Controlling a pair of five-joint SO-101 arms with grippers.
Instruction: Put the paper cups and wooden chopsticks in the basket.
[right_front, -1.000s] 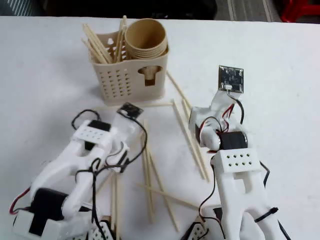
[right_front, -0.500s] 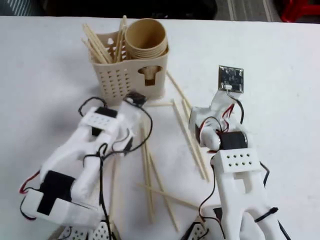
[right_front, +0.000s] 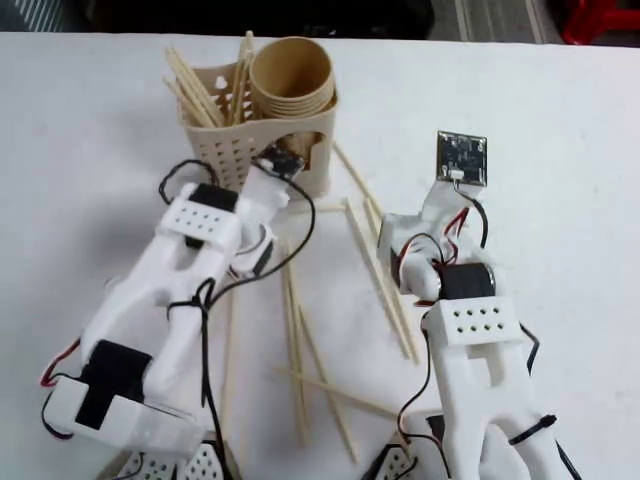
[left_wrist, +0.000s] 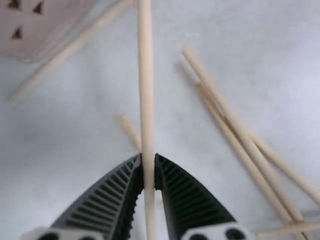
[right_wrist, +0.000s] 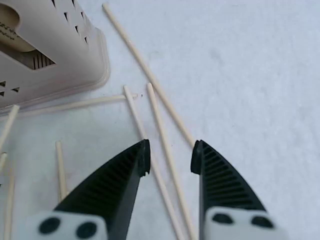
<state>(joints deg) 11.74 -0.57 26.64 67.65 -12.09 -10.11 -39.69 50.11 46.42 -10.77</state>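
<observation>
The beige basket (right_front: 235, 160) stands at the table's far middle-left, holding a stack of paper cups (right_front: 291, 70) and several wooden chopsticks (right_front: 195, 90). My left gripper (left_wrist: 148, 165) is shut on one chopstick (left_wrist: 145, 90), held above the table just in front of the basket (left_wrist: 45, 25). In the high view the left arm (right_front: 205, 225) reaches up to the basket's front wall. My right gripper (right_wrist: 170, 155) is open, hovering over a pair of loose chopsticks (right_wrist: 162, 145) to the right of the basket (right_wrist: 55, 55). More chopsticks (right_front: 380, 270) lie between the arms.
Several loose chopsticks (right_front: 300, 360) lie scattered on the white table (right_front: 560, 120) between and in front of the arms. One chopstick (right_front: 315, 209) lies along the basket's front. The right arm (right_front: 470, 330) occupies the near right.
The left arm has moved forward toward the basket, its gripper now close to the front wall. The right arm has stayed still.
</observation>
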